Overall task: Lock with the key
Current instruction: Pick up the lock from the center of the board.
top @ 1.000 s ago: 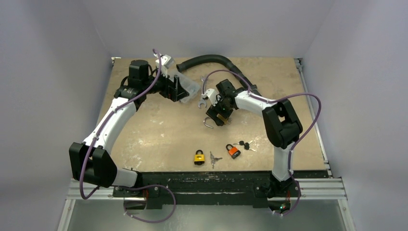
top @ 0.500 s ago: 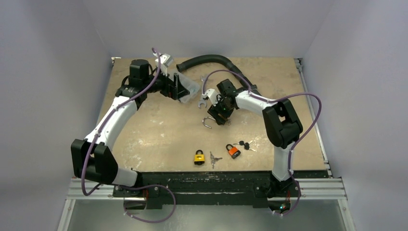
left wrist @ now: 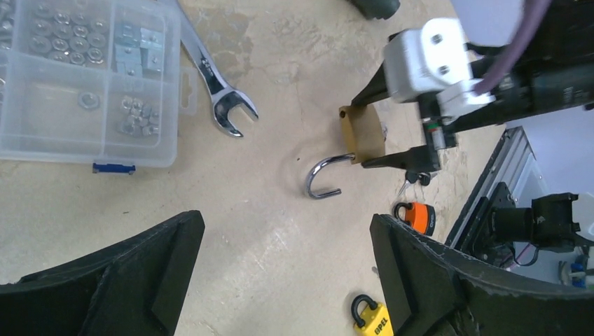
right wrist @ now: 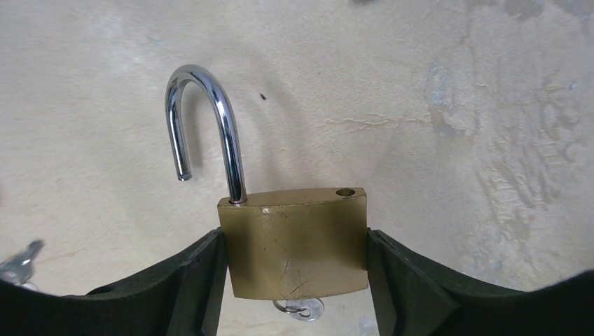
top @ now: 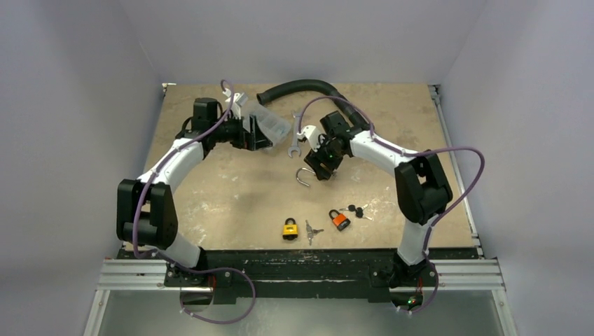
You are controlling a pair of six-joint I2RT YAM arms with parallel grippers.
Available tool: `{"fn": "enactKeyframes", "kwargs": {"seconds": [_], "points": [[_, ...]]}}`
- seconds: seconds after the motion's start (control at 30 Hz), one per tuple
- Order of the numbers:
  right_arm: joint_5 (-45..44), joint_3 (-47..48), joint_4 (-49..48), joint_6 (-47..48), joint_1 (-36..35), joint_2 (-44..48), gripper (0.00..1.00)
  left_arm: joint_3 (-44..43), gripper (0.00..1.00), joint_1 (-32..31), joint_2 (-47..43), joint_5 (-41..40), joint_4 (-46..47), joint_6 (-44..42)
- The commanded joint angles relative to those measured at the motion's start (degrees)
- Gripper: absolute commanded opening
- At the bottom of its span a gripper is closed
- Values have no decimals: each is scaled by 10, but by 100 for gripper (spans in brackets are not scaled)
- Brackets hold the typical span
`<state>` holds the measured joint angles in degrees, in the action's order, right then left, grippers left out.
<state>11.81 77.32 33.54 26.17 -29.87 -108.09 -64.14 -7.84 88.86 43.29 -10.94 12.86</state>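
My right gripper (top: 321, 168) is shut on a brass padlock (right wrist: 294, 241), its fingers (right wrist: 199, 280) pressed on both sides of the body. The steel shackle (right wrist: 203, 122) is swung open, its free end out of its hole. A silver key (right wrist: 301, 308) sticks out of the padlock's bottom. The padlock also shows in the left wrist view (left wrist: 363, 133) and in the top view (top: 319, 168), with the shackle (top: 302, 180) near the table. My left gripper (left wrist: 287, 280) is open and empty, hovering above the table to the padlock's left.
A yellow padlock (top: 290, 227) with keys (top: 312, 230) and an orange padlock (top: 339, 220) with black-headed keys (top: 357, 210) lie near the front. A clear parts box (left wrist: 84, 77), a wrench (left wrist: 217, 84) and a black hose (top: 308, 91) lie at the back.
My left arm has lowered near the parts box. My right gripper has closed on the brass padlock and risen slightly.
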Motion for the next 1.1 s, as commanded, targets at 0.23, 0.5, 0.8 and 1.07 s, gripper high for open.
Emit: {"fn": "enactKeyframes", "kwargs": {"seconds": [0.23,0.5,0.8,1.07], "points": [[132,63,50,-16,2,112,28,24,93,1,25,221,8,-97],[189,83,81,-35,1,142,28,34,89,-32,8,249,-45,-161],[227,87,91,-53,0,157,27,27,78,-86,9,210,-84,-181],[244,82,100,-47,-4,170,26,3,62,-112,36,223,-97,-177]]}}
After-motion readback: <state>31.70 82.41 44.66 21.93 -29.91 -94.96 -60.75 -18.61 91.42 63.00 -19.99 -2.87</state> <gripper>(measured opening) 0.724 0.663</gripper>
